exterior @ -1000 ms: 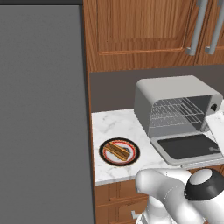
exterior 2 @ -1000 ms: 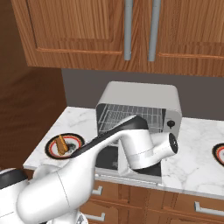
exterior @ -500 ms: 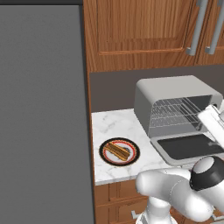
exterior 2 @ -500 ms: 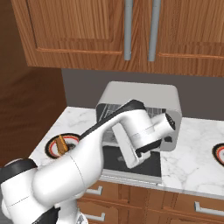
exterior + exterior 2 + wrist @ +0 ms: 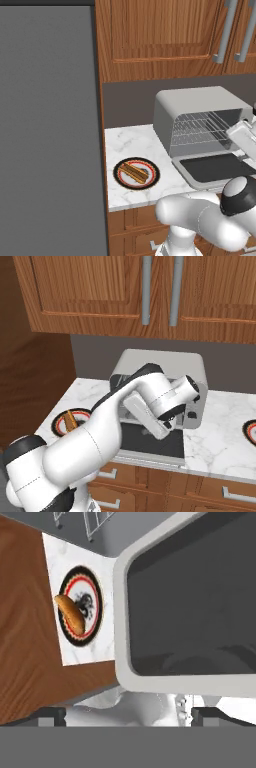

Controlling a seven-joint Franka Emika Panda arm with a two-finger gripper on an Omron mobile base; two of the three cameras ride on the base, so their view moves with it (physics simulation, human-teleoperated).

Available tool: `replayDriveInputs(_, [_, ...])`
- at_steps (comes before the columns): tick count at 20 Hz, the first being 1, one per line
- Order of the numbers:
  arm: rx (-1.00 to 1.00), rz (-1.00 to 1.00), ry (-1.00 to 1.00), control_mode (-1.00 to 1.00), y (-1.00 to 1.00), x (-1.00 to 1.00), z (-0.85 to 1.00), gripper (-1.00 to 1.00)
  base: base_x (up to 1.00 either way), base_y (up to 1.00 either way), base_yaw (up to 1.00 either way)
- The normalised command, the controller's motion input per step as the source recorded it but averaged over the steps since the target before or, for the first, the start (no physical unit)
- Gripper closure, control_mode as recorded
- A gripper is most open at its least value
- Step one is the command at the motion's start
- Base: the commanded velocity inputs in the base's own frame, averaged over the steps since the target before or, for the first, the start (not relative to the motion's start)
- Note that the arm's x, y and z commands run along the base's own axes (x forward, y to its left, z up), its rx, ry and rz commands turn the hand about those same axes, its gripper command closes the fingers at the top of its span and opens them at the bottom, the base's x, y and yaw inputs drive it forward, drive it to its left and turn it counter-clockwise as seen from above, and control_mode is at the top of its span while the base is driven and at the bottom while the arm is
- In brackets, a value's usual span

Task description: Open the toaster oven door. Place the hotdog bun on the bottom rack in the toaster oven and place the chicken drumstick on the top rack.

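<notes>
my gripper (image 5: 122, 712): jaws wide, holding nothing, above the toaster oven door (image 5: 192, 597) | door: folded down flat | hotdog bun (image 5: 71, 614): on plate (image 5: 96, 607) left of toaster oven (image 5: 197, 117)

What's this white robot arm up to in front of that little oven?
It is hovering over the open door of the toaster oven. The toaster oven door already lies folded down flat, so the wire racks are exposed. The claw is open and empty above the door. The hotdog bun still sits on a round plate on the marble counter left of the oven, so no food is in yet.
</notes>
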Motion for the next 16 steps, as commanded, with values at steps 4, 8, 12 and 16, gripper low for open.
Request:
replayDriveInputs(4, [-0.10, 0.26, -0.43, -1.00, 0.00, 0.00, 0.00, -1.00, 0.00, 0.00, 0.00])
replayDriveInputs(8, [-0.02, 0.20, -0.45, -1.00, 0.00, 0.00, 0.03, -1.00, 0.00, 0.00, 0.00])
replayDriveInputs(12, [-0.01, 0.28, -0.45, -1.00, -0.02, 0.00, 0.02, -1.00, 0.00, 0.00, 0.00])
replayDriveInputs(16, [0.00, 0.40, -0.36, -1.00, -0.15, 0.07, 0.03, -1.00, 0.00, 0.00, 0.00])
